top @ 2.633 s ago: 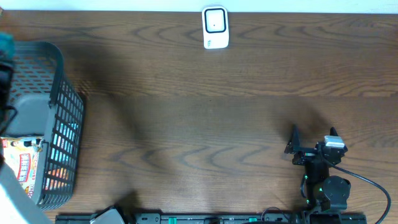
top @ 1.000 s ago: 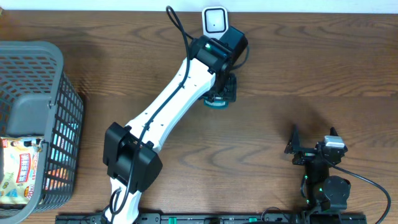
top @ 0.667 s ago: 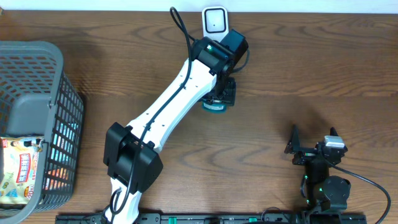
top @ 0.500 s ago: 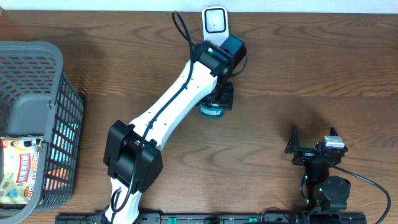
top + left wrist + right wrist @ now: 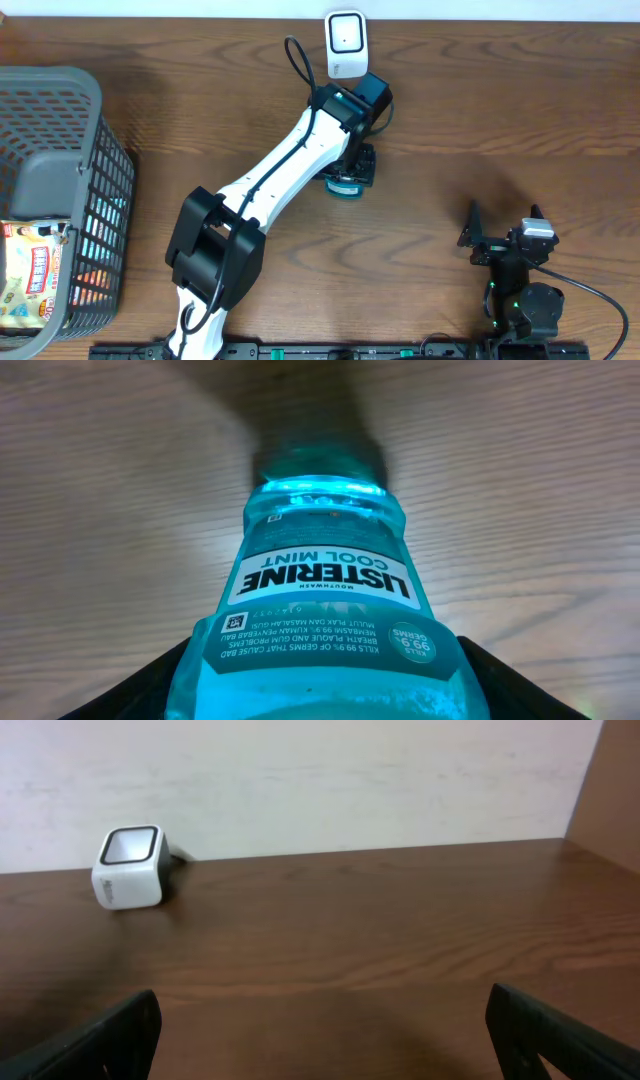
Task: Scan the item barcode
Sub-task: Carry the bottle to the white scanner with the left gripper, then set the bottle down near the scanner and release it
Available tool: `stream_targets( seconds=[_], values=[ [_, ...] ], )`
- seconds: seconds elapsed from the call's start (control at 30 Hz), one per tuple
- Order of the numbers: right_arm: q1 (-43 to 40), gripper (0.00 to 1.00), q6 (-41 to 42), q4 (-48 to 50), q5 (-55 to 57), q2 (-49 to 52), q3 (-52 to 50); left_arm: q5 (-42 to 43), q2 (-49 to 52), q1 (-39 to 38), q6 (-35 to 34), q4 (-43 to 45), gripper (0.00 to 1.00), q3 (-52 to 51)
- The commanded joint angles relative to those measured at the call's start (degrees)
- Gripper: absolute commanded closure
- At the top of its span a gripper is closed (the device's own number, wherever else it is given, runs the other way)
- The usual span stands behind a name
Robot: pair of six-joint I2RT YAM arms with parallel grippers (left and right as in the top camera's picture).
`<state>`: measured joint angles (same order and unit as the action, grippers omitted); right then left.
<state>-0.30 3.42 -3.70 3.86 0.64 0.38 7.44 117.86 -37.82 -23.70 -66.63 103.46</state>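
Where the left arm (image 5: 290, 170) overhangs it, the Listerine Cool Mint bottle (image 5: 346, 187) shows from overhead only as a teal sliver just below top centre. The wrist view crops its top, and no barcode can be made out. Wood-grain table (image 5: 480, 110), pale wall (image 5: 350, 770) behind. White scanner (image 5: 346, 45) at top centre; grey basket (image 5: 100, 120) holding a snack packet (image 5: 35, 275) at left. Left gripper (image 5: 320, 695) clamps the bottle's sides, arm stretched diagonally up-frame. Right gripper (image 5: 325, 1010) stands wide, empty, lower right.

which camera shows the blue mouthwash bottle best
The left wrist view: the blue-green Listerine mouthwash bottle fills the frame, label readable. Overhead shows only a teal sliver under the white robot arm. The right wrist view misses it.
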Motion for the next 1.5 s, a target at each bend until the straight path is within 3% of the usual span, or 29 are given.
stream_targets(
  seconds=[0.0, 0.13, 0.4, 0.87, 1.03, 1.47],
  values=[
    [0.39, 0.01, -0.48, -0.22, 0.09, -0.26, -0.09, 2.60, -0.92, 0.07, 0.74, 0.13, 0.32, -1.07],
    [0.39, 0.01, -0.48, -0.22, 0.11, -0.26, -0.09, 2.58, -0.92, 0.13, 0.74, 0.15, 0.30, -1.09],
    [0.39, 0.01, -0.48, -0.24, 0.11, -0.26, -0.09, 2.40, -0.94, 0.20, 0.74, 1.62, 0.02, 0.39],
    [0.39, 0.01, -0.48, -0.22, 0.11, -0.26, -0.09, 0.48, -5.68, 2.03, 0.76, -1.01, 0.02, 5.33],
    [0.39, 0.01, -0.48, -0.22, 0.11, -0.26, -0.09, -5.22, -10.58, 3.65, 0.76, -3.17, 0.02, 5.33],
    [0.39, 0.01, -0.48, -0.22, 0.11, -0.26, -0.09, -8.24, -27.67, 11.80, 0.79, -3.17, 0.02, 5.33]
  ],
)
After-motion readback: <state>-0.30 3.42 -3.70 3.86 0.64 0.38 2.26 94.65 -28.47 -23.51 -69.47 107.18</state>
